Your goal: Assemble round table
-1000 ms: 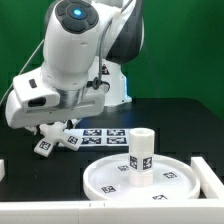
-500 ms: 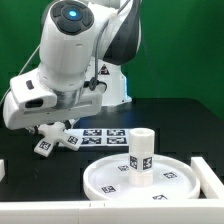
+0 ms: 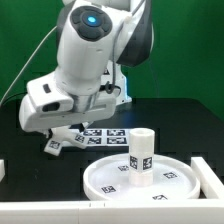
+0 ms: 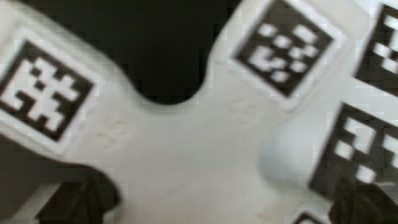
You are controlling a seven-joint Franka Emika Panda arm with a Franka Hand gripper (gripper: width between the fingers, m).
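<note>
Arm body is further toward the exterior view's right and a bit lower than half a second ago; the cross base [image 3: 56, 146] with its tags has also shifted slightly rightward under it. Leg [image 3: 141, 158] unchanged, upright on the round disc [image 3: 104, 178], which lies flat on the black worktop [image 3: 190, 125] at front right. Base sits directly below the claw [image 3: 66, 129], beside the marker board [image 3: 106, 134], well apart from disc and leg. Wrist view: base [image 4: 196, 130] fills the frame, very close, tags on its arms, dark blurred shapes either side of one arm at the edge. The claw is apart, not clamped on the base.
</note>
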